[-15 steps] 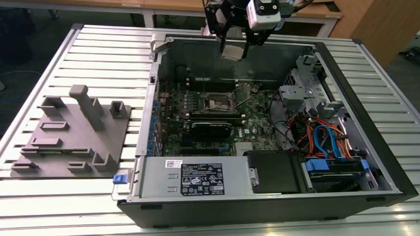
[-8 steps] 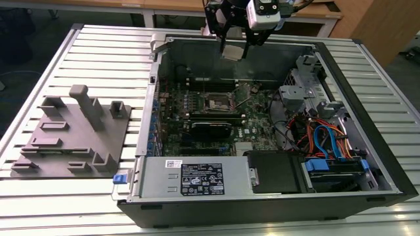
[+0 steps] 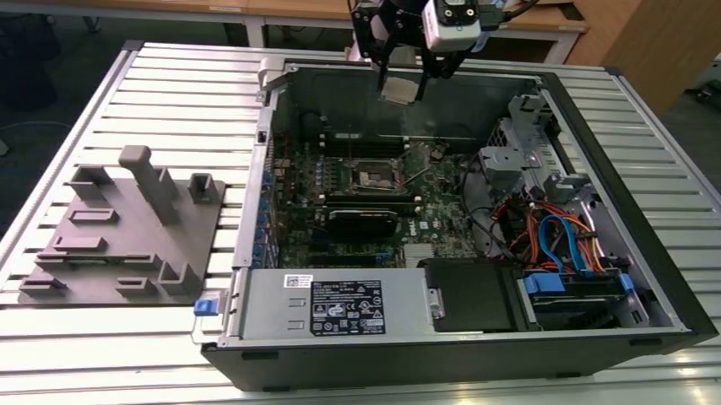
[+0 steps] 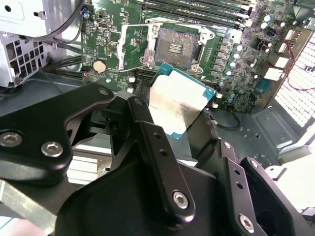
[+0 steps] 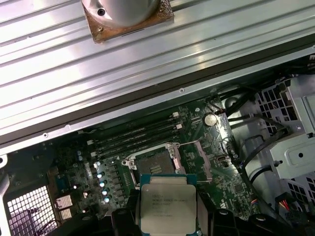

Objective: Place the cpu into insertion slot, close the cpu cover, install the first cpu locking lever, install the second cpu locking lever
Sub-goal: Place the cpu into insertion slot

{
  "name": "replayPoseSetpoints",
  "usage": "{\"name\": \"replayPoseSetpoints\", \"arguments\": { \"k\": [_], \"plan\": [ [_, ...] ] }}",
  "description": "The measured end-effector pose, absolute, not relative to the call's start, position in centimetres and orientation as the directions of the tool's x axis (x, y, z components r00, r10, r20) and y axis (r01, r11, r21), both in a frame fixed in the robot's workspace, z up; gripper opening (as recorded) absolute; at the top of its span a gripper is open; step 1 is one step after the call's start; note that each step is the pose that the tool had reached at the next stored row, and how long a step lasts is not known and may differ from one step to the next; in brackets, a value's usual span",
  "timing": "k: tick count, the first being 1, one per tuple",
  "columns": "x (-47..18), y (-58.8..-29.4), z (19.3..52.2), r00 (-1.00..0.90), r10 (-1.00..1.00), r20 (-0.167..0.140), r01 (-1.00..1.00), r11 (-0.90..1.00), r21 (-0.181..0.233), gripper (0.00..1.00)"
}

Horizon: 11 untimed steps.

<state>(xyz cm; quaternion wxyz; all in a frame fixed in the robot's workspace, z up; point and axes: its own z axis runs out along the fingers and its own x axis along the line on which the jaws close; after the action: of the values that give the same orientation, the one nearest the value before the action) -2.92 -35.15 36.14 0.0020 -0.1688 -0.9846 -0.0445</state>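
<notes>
My gripper [image 3: 401, 74] hangs over the far wall of the open computer case [image 3: 586, 152], shut on the cpu [image 3: 400, 87], a flat square chip with a dull silver top. In both wrist views the cpu [image 4: 179, 103] [image 5: 168, 204] sits between the black fingers [image 4: 140, 115], tilted, well above the board. Below it lies the insertion slot [image 4: 175, 46] [image 5: 151, 161] [image 3: 366, 175], dark centre exposed. The cpu cover [image 4: 131, 45] is swung open beside the slot, green board showing through its window.
The case lies on a slatted metal table [image 3: 169, 84]. Inside it are long black memory slots [image 4: 197, 7], a grey power-supply box [image 3: 327, 308], a drive cage [image 3: 529, 135] and coloured cables [image 3: 563, 240]. A grey fixture block [image 3: 124, 232] stands at the exterior view's left.
</notes>
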Motion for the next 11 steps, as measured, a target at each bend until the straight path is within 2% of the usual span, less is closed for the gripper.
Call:
{"name": "replayPoseSetpoints", "arguments": {
  "k": [11],
  "plan": [
    [-2.92, -35.15, 36.14, -0.942, 0.335, 0.019, 0.335, 0.938, 0.087, 0.54]
  ]
}}
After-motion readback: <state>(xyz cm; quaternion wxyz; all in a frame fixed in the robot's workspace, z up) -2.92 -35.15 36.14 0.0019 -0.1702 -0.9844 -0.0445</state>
